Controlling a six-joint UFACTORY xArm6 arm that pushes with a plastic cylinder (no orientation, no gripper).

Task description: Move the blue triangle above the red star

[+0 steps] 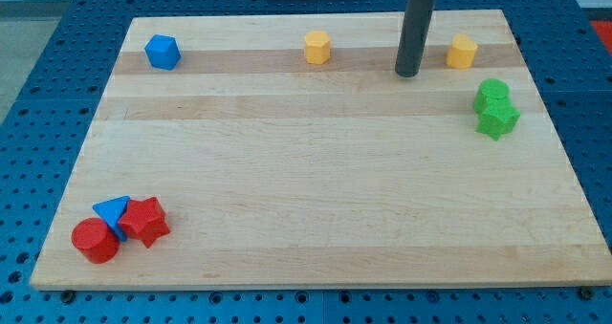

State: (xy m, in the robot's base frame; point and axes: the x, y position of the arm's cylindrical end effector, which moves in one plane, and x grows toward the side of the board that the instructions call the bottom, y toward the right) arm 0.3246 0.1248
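The blue triangle lies near the view's bottom left corner of the wooden board. It touches the red star on its right and a red cylinder just below it. My tip is far away at the view's top right, between two yellow blocks, touching no block.
A blue block sits at the top left. A yellow block is at top centre and another yellow block right of my tip. Two green blocks touch each other near the right edge.
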